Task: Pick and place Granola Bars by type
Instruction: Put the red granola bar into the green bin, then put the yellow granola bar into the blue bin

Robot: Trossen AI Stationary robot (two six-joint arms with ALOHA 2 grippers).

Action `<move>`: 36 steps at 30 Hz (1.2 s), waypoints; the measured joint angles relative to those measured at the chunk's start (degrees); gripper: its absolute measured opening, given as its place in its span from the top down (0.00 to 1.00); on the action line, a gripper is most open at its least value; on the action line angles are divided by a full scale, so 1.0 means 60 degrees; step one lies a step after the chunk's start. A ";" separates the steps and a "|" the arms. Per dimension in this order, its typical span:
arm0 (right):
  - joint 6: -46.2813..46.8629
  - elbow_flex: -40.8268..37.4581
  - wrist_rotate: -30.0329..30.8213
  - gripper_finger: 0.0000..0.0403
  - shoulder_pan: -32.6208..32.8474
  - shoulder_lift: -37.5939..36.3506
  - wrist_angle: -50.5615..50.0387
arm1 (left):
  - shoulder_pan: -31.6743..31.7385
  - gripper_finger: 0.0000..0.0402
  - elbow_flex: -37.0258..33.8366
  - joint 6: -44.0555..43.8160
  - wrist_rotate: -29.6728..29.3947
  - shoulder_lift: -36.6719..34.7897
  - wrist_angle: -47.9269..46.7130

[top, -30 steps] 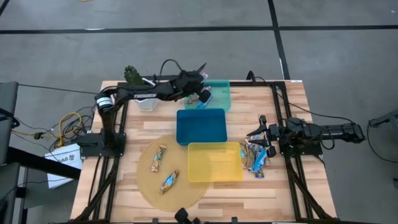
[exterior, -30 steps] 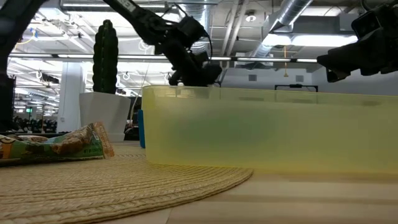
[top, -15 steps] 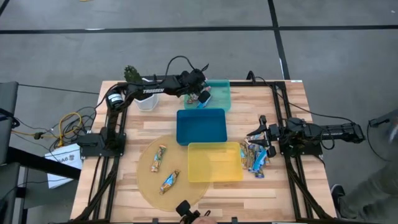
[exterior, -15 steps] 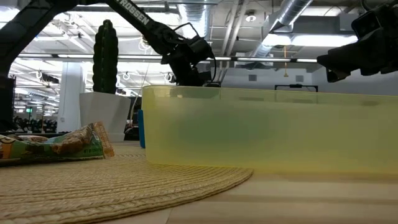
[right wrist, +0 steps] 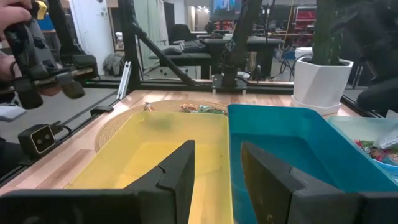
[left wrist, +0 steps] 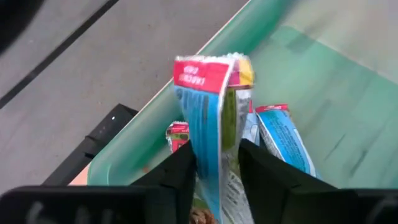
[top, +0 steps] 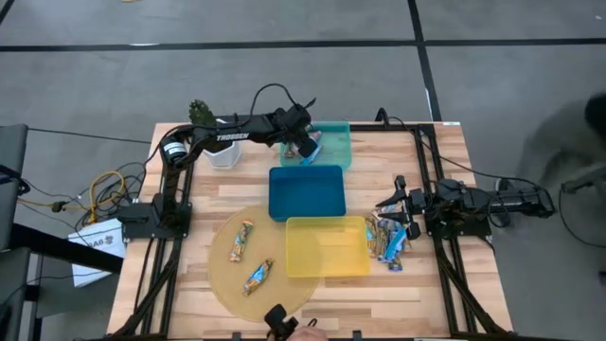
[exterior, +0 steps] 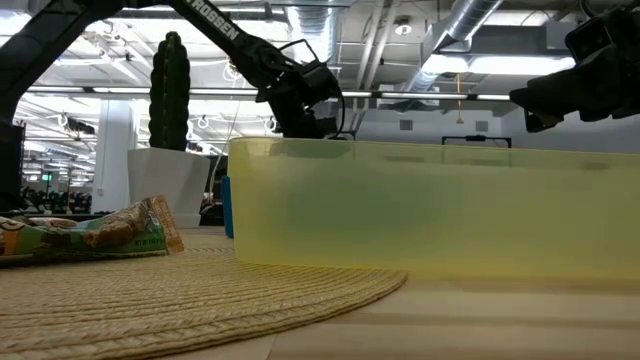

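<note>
My left gripper (top: 306,150) (left wrist: 217,168) slants down over the near left corner of the teal tray (top: 336,142) at the far side. A blue-white granola bar (left wrist: 208,106) stands on end between its parted fingers. At least three more bars (left wrist: 283,137) (left wrist: 177,134) lie on the teal tray's floor. Two tan bars (top: 240,241) (top: 258,276) lie on the round woven mat (top: 227,284). A pile of bars (top: 388,237) lies on the table right of the yellow tray (top: 327,246). My right gripper (top: 390,206) (right wrist: 217,162) waits open beside that pile. My left gripper has the blue-white bar's lower part (left wrist: 214,163) between its two parted fingers, which slant down from the table's left side. The bar stands upright with its red-topped end (left wrist: 205,73) away from the fingers. I cannot tell whether the fingers touch it.
The blue tray (top: 306,192) sits between the teal and yellow trays. A cactus in a white pot (top: 213,142) stands at the far left. A person's hand (top: 289,327) shows at the table's near edge, holding a device (right wrist: 25,43).
My left gripper has sunk toward the teal tray and tipped more steeply downward, carrying the blue-white bar with it.
</note>
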 joint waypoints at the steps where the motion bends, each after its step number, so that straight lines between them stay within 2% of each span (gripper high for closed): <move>1: 0.0000 0.0000 0.0000 0.69 -0.0001 0.0000 0.0000 | -0.0004 0.69 0.0000 0.0000 0.0000 0.0000 -0.0002; 6: 0.0000 -0.0001 -0.0001 0.69 -0.0004 0.0000 0.0000 | -0.0004 0.64 0.0000 0.0004 -0.0004 -0.0004 -0.0031; 15: 0.0000 0.0000 0.0000 0.69 -0.0004 0.0000 0.0000 | -0.0461 0.62 -0.0011 0.0559 -0.0144 -0.0654 -0.0179; 24: 0.0000 -0.0002 0.0000 0.69 0.0000 0.0000 0.0000 | -0.2450 0.62 -0.0011 0.1550 -0.0260 -0.1850 -0.1412; 31: 0.0000 0.0001 0.0000 0.69 0.0000 0.0000 0.0000 | -0.4274 0.62 -0.0011 0.2530 -0.0077 -0.1938 -0.2414; 36: 0.0000 -0.0002 0.0000 0.69 -0.0004 0.0000 0.0000 | -0.5324 0.62 -0.0556 0.2756 0.0459 -0.1953 -0.2072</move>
